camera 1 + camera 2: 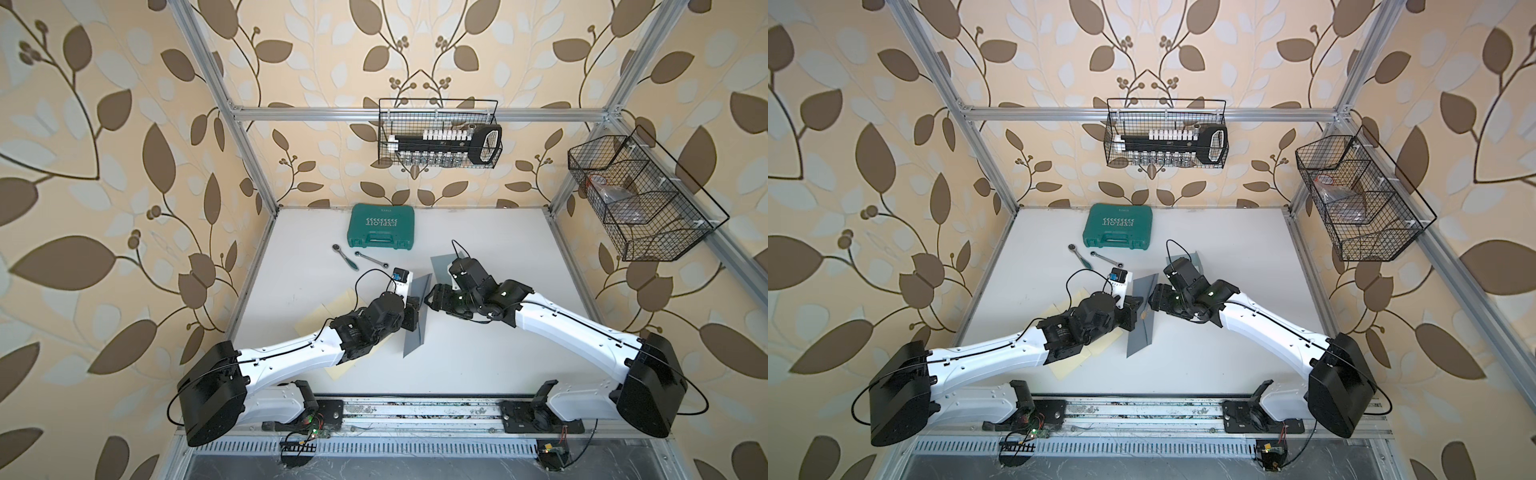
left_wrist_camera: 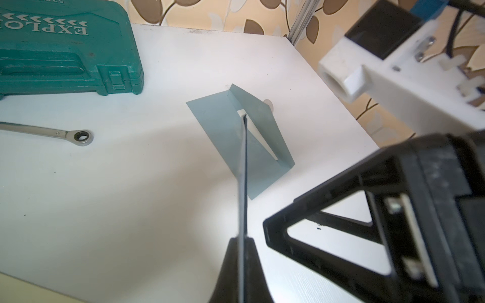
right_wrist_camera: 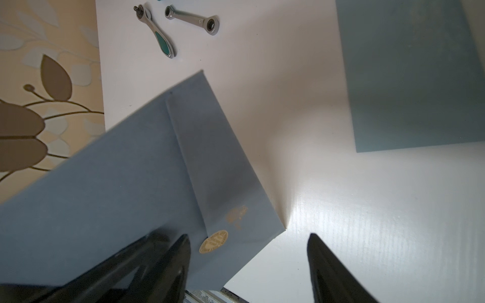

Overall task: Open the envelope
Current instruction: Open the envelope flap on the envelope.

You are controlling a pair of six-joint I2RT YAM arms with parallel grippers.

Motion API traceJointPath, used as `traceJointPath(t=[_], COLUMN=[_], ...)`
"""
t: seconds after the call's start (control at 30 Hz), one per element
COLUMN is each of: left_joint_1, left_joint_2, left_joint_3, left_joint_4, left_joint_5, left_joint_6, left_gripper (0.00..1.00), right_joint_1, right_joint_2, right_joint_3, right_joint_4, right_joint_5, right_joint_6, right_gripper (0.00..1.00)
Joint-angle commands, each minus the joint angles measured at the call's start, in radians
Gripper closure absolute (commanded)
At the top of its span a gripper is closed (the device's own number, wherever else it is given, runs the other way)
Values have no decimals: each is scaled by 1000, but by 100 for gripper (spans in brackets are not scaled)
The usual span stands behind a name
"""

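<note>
A tool case [image 1: 381, 227] is lying at the far middle of the surface [image 1: 478, 332]. Just nearer, a ratchet handle [image 1: 345, 257] is lying left of a spanner [image 1: 372, 258]. Mid-surface, the envelope [image 1: 415, 328] is standing on edge in the left tool [image 1: 411, 313], with the right tool [image 1: 430, 297] just to its right. A second envelope [image 1: 439, 268] is lying flat farther back, under the right arm. Paper sheets [image 1: 307, 322] are lying under the left arm. A wire basket [image 1: 438, 100] holding a socket rail [image 1: 432, 141] is hanging on the far rail, and another basket [image 1: 665, 245] is hanging on the right.
</note>
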Motion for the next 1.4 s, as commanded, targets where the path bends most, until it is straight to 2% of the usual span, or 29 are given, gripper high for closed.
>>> traceJointPath(t=[0.0, 0.33, 0.73, 0.87, 1.03, 1.37], left_joint_1=[-8, -9, -9, -9, -9, -9], left_joint_2=[-18, -11, -11, -10, -7, -8], left_joint_3=[2, -7, -5, -4, 0, 1], left_joint_4=[32, 35, 23, 19, 16, 15], left_joint_5=[-9, -4, -2, -7, -8, -2], left_joint_6=[-13, -36, -23, -25, -24, -25], left_gripper=[100, 100, 100, 100, 100, 100], right_joint_1=[4, 4, 9, 25, 80, 81], right_joint_2=[23, 47, 75, 77, 94, 108], right_joint_3=[41, 51, 68, 88, 162, 155], right_joint_4=[-34, -17, -19, -43, -154, -129], right_joint_5=[23, -3, -9, 31, 179, 152], right_joint_6=[44, 96, 93, 70, 27, 40], right_gripper=[31, 30, 31, 33, 33, 33])
